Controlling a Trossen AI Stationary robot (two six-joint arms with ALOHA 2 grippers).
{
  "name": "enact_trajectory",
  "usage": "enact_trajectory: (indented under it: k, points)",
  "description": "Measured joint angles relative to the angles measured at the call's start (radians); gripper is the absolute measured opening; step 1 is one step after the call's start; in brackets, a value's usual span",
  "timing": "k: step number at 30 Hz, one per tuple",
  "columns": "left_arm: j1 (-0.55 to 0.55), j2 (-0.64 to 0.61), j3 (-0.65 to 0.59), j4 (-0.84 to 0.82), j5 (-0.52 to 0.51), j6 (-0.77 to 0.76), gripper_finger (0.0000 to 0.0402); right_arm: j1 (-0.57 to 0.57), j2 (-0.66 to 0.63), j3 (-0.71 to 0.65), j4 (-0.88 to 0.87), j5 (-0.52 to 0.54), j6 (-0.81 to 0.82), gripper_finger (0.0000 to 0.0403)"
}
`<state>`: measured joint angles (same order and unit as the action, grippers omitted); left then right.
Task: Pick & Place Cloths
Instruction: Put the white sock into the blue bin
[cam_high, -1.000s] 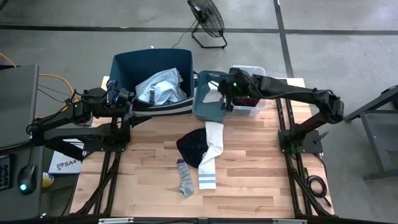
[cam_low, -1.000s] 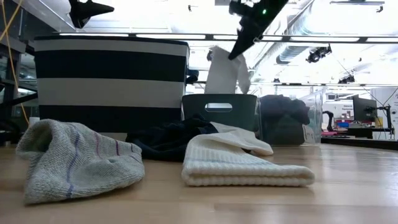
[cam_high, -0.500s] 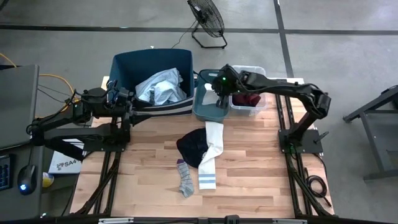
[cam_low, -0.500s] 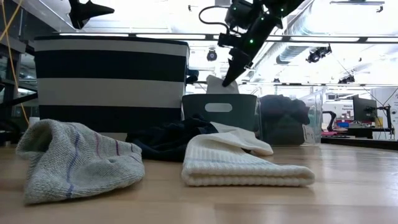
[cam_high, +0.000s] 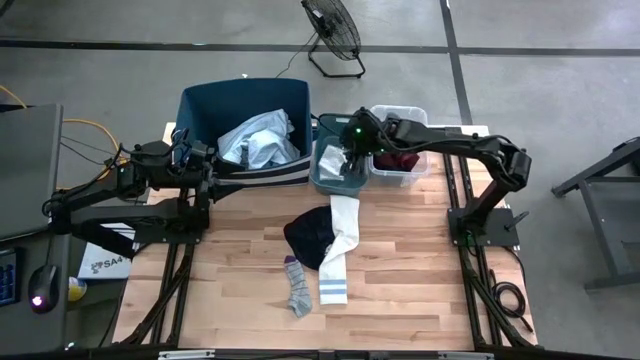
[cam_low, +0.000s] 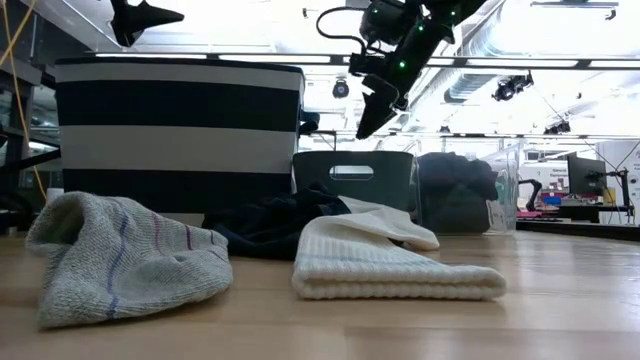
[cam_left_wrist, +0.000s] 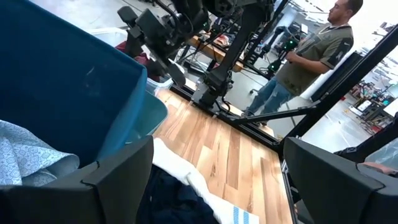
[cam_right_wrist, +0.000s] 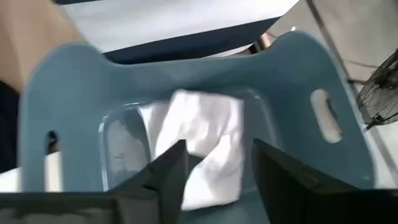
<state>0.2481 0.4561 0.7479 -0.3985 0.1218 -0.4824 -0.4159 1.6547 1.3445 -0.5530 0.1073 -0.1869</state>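
My right gripper (cam_high: 350, 152) hangs open over the small teal bin (cam_high: 322, 172), clear of its rim in the low view (cam_low: 372, 118). Below its fingers (cam_right_wrist: 217, 149) a white cloth (cam_right_wrist: 199, 140) lies crumpled on the bin floor, let go. On the table a long white sock (cam_high: 338, 245) leans its upper end against that bin, beside a dark navy cloth (cam_high: 306, 236) and a grey sock (cam_high: 298, 286). A pale blue shirt (cam_high: 262, 143) fills the large blue bin (cam_high: 200, 105). Something maroon (cam_high: 400, 160) sits in a clear box. My left gripper (cam_high: 207, 166) waits open (cam_left_wrist: 217, 146) by the large bin.
A striped fabric basket wall (cam_low: 180, 130) stands at the large bin's near side. A floor fan (cam_high: 332, 30) is beyond the table. A person (cam_left_wrist: 311, 59) stands in the room behind. Bare wood lies near the front edge (cam_high: 420, 300).
My right gripper, with the white cloth hanging below it, has moved toward the table's left over the teal bin and gone down. It has let the cloth go. The cloth now lies inside the bin, below the rim in the low view.
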Motion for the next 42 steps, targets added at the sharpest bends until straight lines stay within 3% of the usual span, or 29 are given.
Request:
enact_trajectory:
  k: [6, 14, 21, 31, 36, 42]
  points:
    - [0.0, 0.0, 0.0, 0.0, 0.0, 0.001, 0.0351, 0.077, -0.044, 0.0, -0.048, -0.027, 0.083, 0.0208]
    - [0.0, 0.0, 0.0, 0.0, 0.0, 0.006, 0.0351, 0.256, -0.072, 0.001, -0.147, -0.066, 0.145, 0.021]
    - [0.0, 0.0, 0.0, 0.0, 0.0, 0.005, 0.0351, 0.422, -0.043, -0.014, -0.23, -0.028, 0.289, 0.021]
    - [0.0, 0.0, 0.0, -0.006, 0.0, 0.005, 0.0351, 0.556, -0.044, -0.219, -0.081, -0.005, 0.555, 0.0201]
    - [0.0, 0.0, 0.0, -0.025, 0.001, 0.005, 0.0351, 0.602, -0.044, -0.299, 0.061, 0.006, 0.554, 0.0187]
    - [0.0, 0.0, 0.0, -0.023, 0.021, 0.002, 0.0351, 0.605, -0.044, -0.363, 0.11, 0.039, 0.558, 0.0184]
